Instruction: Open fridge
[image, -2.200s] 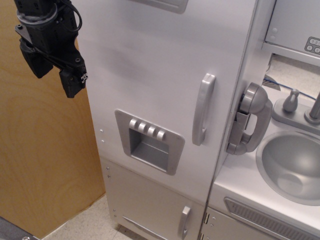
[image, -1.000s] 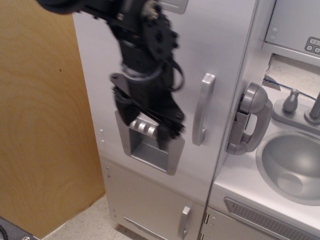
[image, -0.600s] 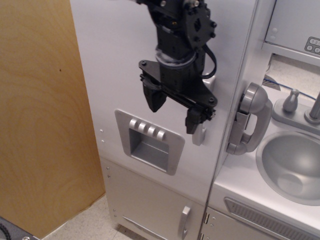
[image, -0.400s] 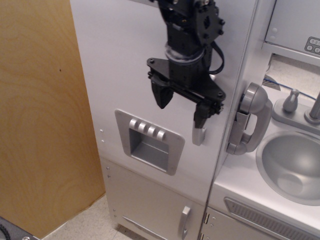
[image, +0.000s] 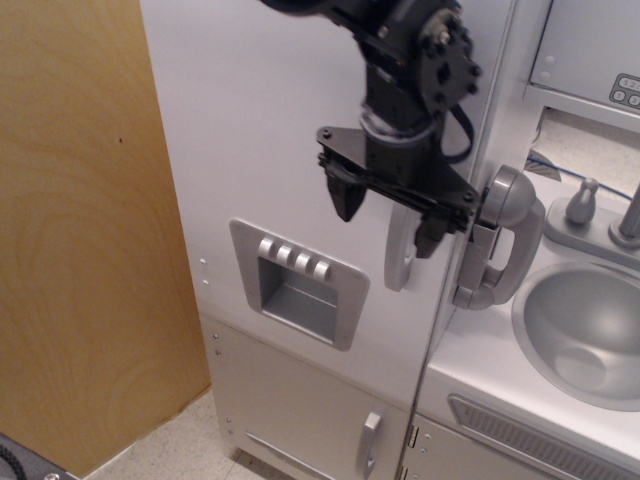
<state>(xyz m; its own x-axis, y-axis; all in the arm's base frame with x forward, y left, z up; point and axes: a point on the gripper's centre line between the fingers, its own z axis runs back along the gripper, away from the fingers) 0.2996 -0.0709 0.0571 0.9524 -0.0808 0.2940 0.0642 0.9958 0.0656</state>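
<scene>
The fridge (image: 260, 130) is a tall white cabinet door, shut, with a grey recessed four-button dispenser panel (image: 298, 283) low on it. Its curved grey vertical handle (image: 399, 252) is near the right edge; only the lower part shows, the top is hidden behind the gripper. My black gripper (image: 388, 218) hangs down in front of the door, open, with one finger (image: 345, 196) left of the handle and the other (image: 430, 232) right of it. The jaws straddle the handle's upper part without closing on it.
A grey toy phone handset (image: 498, 240) hangs just right of the gripper's right finger. A grey sink (image: 585, 335) with a faucet (image: 628, 222) is at right. A smaller lower door with a short handle (image: 369, 442) is below. A wooden panel (image: 80, 240) stands at left.
The gripper has swept from the upper left across the door to the right and now straddles the handle, still open. The door has not moved.
</scene>
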